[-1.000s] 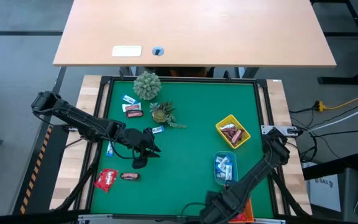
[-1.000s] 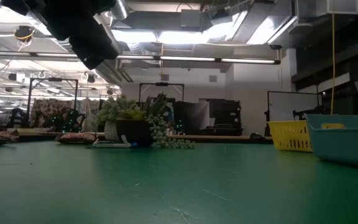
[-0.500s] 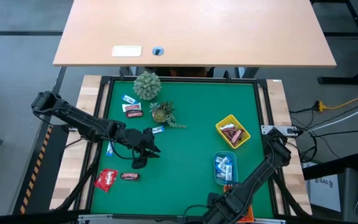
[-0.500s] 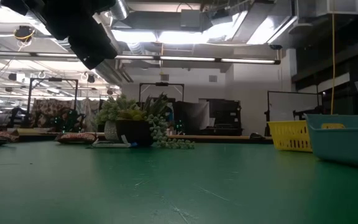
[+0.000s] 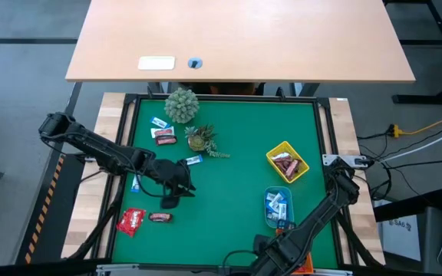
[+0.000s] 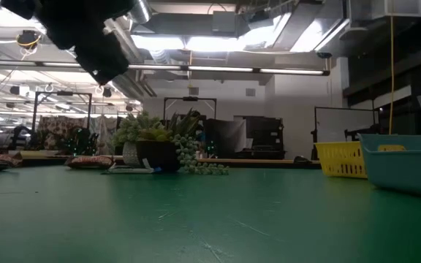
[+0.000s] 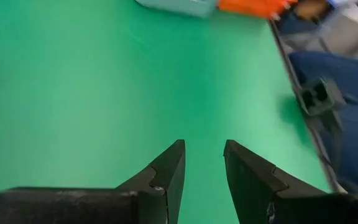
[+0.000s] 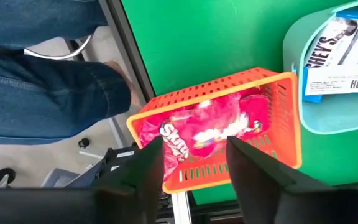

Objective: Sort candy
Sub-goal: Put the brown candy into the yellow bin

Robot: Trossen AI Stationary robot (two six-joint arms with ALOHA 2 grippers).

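Loose candy lies on the green mat: a red packet (image 5: 130, 221), a dark bar (image 5: 159, 217), a maroon bar (image 5: 164, 136) and blue-and-white wrappers (image 5: 194, 160). My left gripper (image 7: 204, 149) hovers open over bare mat right of them (image 5: 181, 184), with nothing between its fingers. At the near right corner my right gripper (image 8: 194, 146) is open and points down above the orange tray (image 8: 278, 118). A red packet (image 8: 197, 127) lies in that tray, below the fingers. The blue tray (image 5: 277, 207) holds blue-and-white wrappers (image 8: 347, 56). The yellow tray (image 5: 287, 162) holds brown bars.
Two small green plants (image 5: 181, 103) (image 5: 200, 138) stand at the mat's far left. A person in jeans (image 8: 42, 93) sits just beyond the table's near edge, close to the orange tray. Bare mat lies in the middle, between my left gripper and the trays.
My left gripper has tipped a little in place above the mat. My right arm's wrist has turned slightly over the orange tray. The loose candy on the mat has not moved.
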